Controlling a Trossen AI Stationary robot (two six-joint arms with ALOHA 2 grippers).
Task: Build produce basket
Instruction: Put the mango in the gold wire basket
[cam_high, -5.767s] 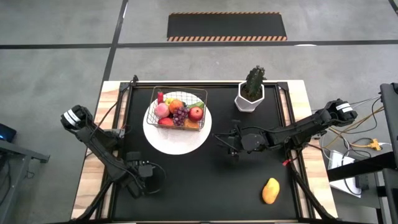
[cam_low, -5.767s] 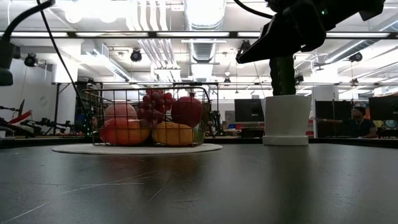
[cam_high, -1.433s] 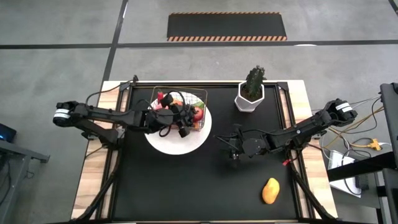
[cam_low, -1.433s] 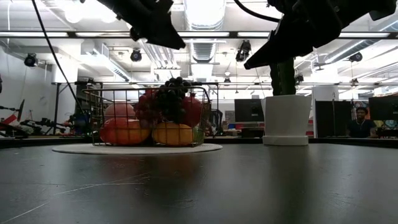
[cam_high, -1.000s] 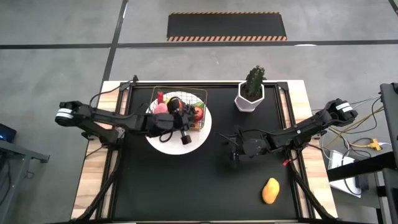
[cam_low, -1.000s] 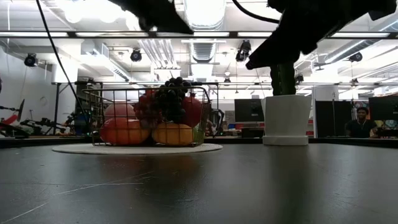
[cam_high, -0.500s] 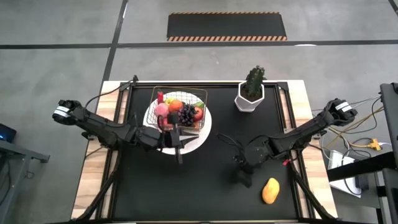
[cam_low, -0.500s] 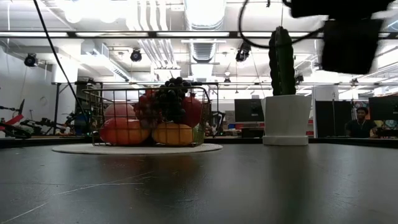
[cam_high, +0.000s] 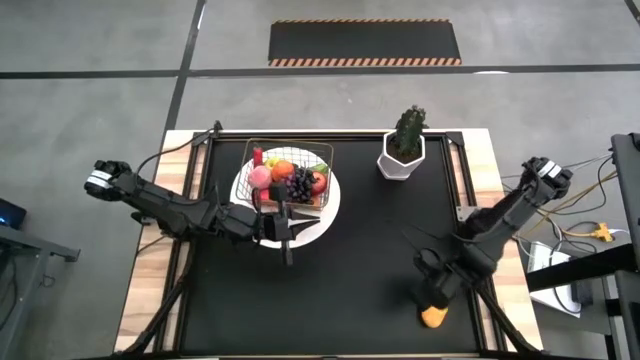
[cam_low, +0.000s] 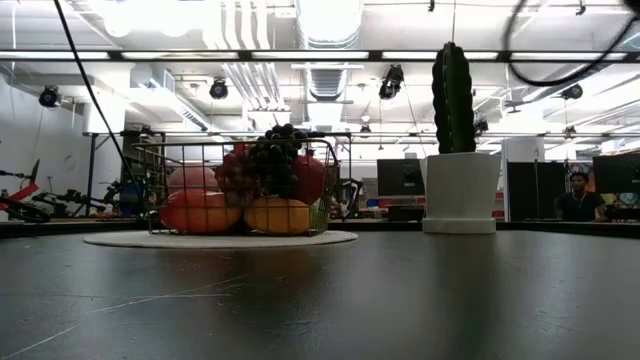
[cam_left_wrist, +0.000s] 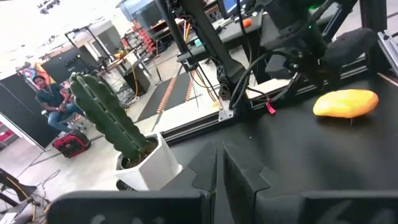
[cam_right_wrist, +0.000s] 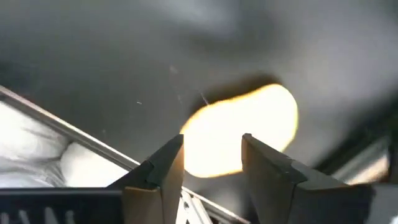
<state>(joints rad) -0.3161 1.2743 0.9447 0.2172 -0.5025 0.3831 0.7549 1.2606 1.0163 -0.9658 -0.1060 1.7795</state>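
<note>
The wire basket stands on a round white plate at the far left. It holds the produce: a dark grape bunch on top, apples and a peach. A yellow mango lies on the black mat near the front right. My right gripper hangs open, pointing down just above the mango, one finger toward each side of it. My left gripper is shut and empty. It hovers over the plate's near rim, clear of the basket.
A white hexagonal pot with a green cactus stands at the far right of the mat. The mat's middle lies bare between the two arms. Wooden table edges and metal frame bars run along both sides.
My right gripper has swung from the mat's middle toward the near right corner and tipped down over the mango. My left gripper has drawn back from the basket toward the near edge. The grape bunch stays on top of the fruit.
</note>
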